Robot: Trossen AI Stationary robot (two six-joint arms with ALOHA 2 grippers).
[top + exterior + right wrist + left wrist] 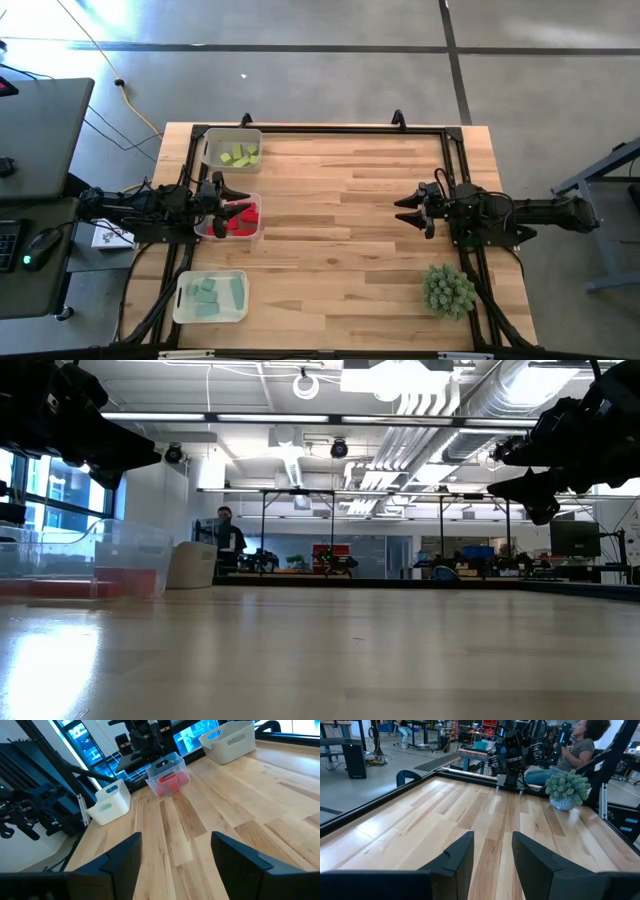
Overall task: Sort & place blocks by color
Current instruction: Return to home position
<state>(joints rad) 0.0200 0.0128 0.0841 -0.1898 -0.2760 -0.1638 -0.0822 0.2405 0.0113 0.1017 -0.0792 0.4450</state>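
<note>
The blocks lie sorted in three bins along the table's left edge. Yellow-green blocks (240, 155) fill the far bin, red blocks (242, 220) the middle bin, and teal blocks (208, 297) the near bin. The right wrist view shows the red blocks (170, 781) inside their clear bin. My left gripper (238, 200) hovers open above the red bin, pointing toward the table's right; its fingers (457, 857) hold nothing. My right gripper (401, 211) hangs open above the table's right half, pointing left, and its fingers (122, 855) are wide apart and empty.
A spiky green plant ball (448, 290) sits near the table's near right corner. A black frame rail (320, 127) runs around the table's edge. Bare wood (330, 230) spans the middle between the arms. A seated person (580, 745) is beyond the right edge.
</note>
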